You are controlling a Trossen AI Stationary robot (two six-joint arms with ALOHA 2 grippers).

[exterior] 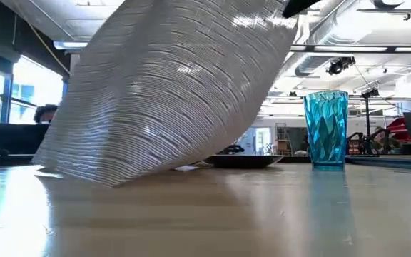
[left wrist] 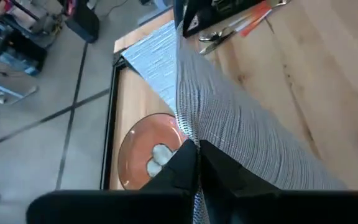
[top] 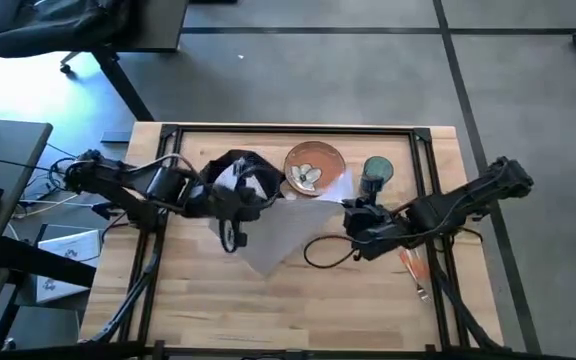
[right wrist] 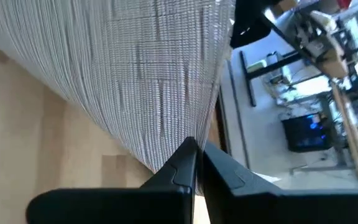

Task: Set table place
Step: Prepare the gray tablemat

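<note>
Two tools have your grey placemat pinched between them, lifted above the desk. On your left, the left tool is closed on one edge of the mat, near the middle of the desk. The mat hangs between them like a curved sheet, with its lower edge touching the wood in the low view. The orange-brown plate sits just behind it toward the far edge, and the blue tumbler stands upright beside the plate. On your right, the right tool is clamped on the opposite edge. The orange-handled cutlery lies on the wood farther right.
</note>
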